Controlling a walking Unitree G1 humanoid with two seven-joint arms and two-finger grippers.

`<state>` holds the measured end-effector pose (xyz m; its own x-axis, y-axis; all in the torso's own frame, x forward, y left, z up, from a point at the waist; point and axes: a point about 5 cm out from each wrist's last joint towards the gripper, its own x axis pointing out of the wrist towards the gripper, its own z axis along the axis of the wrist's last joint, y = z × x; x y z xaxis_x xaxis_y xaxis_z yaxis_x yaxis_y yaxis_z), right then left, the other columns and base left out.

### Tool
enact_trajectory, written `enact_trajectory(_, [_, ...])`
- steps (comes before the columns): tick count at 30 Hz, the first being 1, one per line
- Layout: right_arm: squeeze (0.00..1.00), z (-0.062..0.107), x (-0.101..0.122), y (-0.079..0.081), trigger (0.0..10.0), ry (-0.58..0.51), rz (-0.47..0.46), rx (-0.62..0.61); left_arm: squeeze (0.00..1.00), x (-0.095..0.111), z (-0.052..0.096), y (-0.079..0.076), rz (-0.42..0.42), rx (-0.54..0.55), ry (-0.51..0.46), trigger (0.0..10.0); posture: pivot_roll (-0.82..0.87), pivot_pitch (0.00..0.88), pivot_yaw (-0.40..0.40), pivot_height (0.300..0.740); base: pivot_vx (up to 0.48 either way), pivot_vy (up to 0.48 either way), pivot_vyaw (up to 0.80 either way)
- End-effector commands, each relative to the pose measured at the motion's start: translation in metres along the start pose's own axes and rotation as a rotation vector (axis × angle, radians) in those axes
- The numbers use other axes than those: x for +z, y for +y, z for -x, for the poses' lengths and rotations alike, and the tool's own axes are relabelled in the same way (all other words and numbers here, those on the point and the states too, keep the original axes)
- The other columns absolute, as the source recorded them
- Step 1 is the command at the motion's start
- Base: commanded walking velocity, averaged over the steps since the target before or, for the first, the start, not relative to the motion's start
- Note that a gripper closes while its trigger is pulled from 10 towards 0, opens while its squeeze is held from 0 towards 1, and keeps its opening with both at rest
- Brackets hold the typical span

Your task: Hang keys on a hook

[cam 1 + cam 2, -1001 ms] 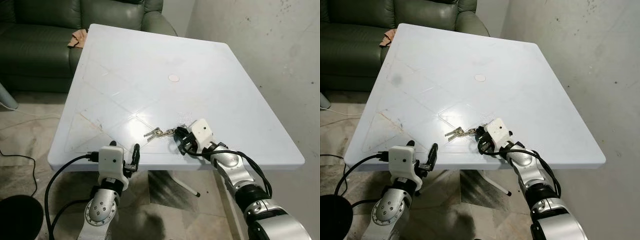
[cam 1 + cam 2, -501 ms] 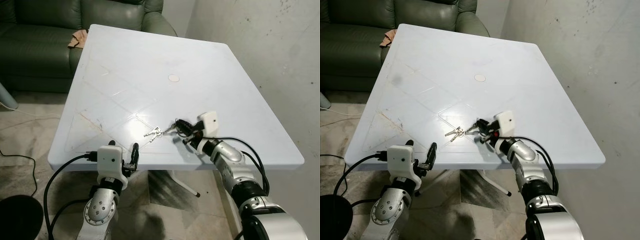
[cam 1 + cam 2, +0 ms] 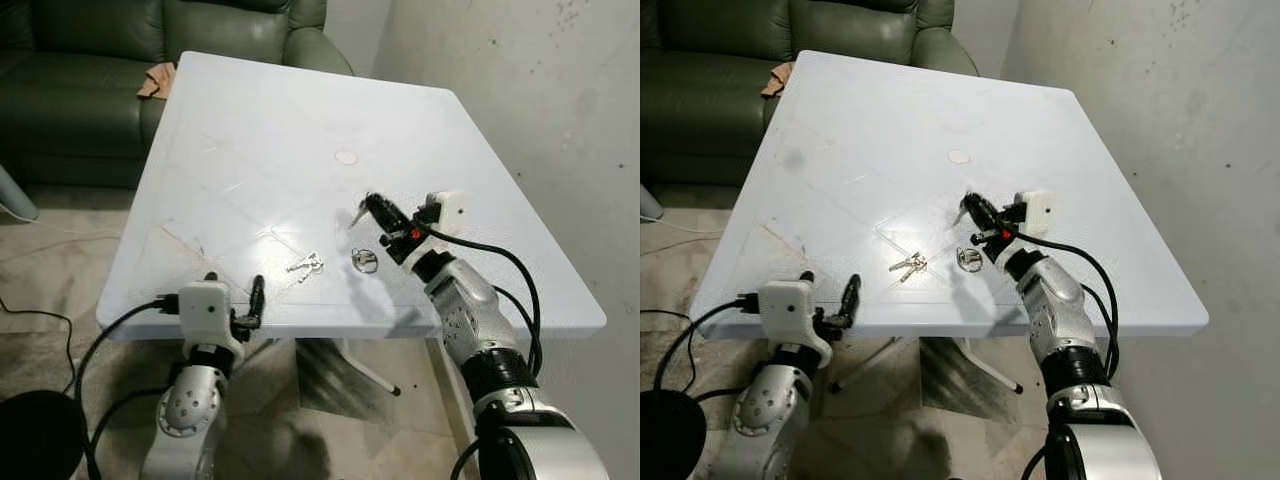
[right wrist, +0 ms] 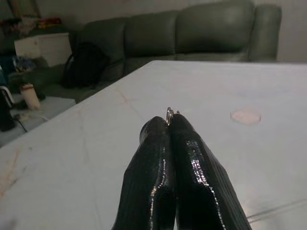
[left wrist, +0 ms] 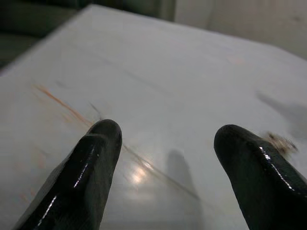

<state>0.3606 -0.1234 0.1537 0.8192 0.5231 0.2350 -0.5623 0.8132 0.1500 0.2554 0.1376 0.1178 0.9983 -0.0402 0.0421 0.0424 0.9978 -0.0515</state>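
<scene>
A small bunch of silver keys lies on the white table near its front edge. Beside it on the right is a round metal ring; I cannot tell whether it rests on the table or hangs just above it. My right gripper is raised above that ring, shut, and a thin silver loop pokes out at its fingertips. My left gripper is open at the table's front edge, left of the keys, holding nothing.
A green sofa stands behind the table on the left, with a brown cloth on its seat. A grey wall runs close along the right. A white round cap marks the table's middle. Cables lie on the floor.
My right gripper has risen off the table and moved back and right, away from the keys. The key bunch stays on the table, with the ring now apart from it. The left gripper shifted slightly left.
</scene>
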Motion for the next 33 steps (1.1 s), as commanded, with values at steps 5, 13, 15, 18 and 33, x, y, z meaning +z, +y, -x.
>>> enact_trajectory(5, [0.00,0.009,0.005,-0.001,10.0,-0.019,0.085,-0.065,0.00,0.004,-0.008,0.014,0.001,0.039,-0.015,10.0,0.02,0.036,-0.149,0.740,0.000,0.000,0.00])
enact_trajectory(13, [0.00,0.021,0.013,-0.002,10.0,-0.034,0.182,-0.147,0.00,0.015,-0.016,0.041,-0.003,0.089,-0.051,10.0,0.00,0.000,-0.116,0.740,0.000,0.000,0.00])
enact_trajectory(15, [0.00,0.026,0.016,-0.005,10.0,-0.062,0.168,-0.213,0.00,0.017,-0.016,0.047,-0.034,0.132,-0.062,10.0,0.00,0.000,-0.113,0.740,0.000,0.000,0.00])
enact_trajectory(18, [0.00,0.030,0.013,-0.006,10.0,-0.050,0.166,-0.238,0.00,0.017,-0.016,0.049,0.006,0.144,-0.058,10.0,0.00,0.000,-0.108,0.740,0.000,0.000,0.00])
enact_trajectory(33, [0.00,0.050,-0.013,0.004,10.0,0.066,0.142,-0.390,0.00,0.003,-0.005,0.066,0.063,0.239,-0.009,10.0,-0.01,0.000,-0.090,0.740,0.000,0.000,0.00])
